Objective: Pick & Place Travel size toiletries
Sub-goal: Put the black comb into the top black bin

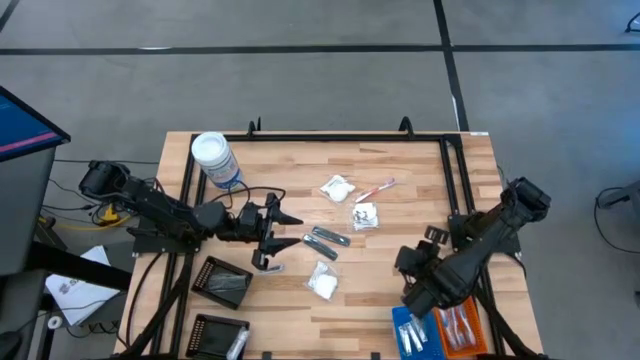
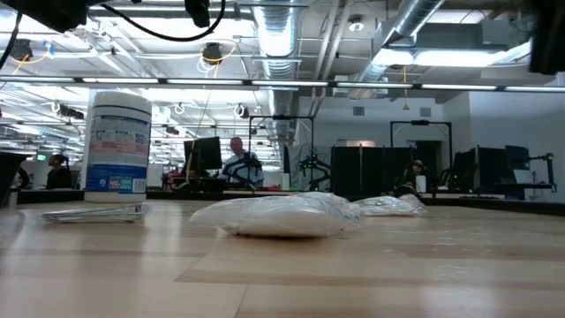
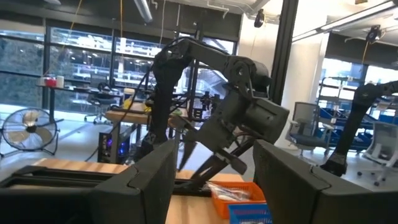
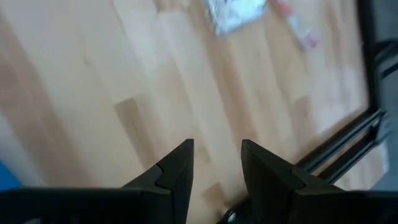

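The toiletries lie loose in the middle of the table: a white sachet (image 1: 337,187), a red-pink toothbrush (image 1: 376,189), a second sachet (image 1: 365,216), two dark sticks (image 1: 330,238) and a third white sachet (image 1: 323,281). The low view shows that near sachet (image 2: 282,215) flat on the wood. My left gripper (image 1: 280,240) is open, left of the dark sticks, its fingers level and pointing toward the table's right; in its wrist view the gap (image 3: 214,180) is empty. My right gripper (image 1: 408,265) is open above bare wood (image 4: 214,162), right of the near sachet, holding nothing.
A white-lidded round jar (image 1: 215,160) stands at the far left. Two black trays (image 1: 225,282) (image 1: 218,335) sit near the left near corner; a blue tray (image 1: 410,330) and an orange tray (image 1: 460,328) holding items sit at the near right. A black frame (image 1: 330,135) borders the table.
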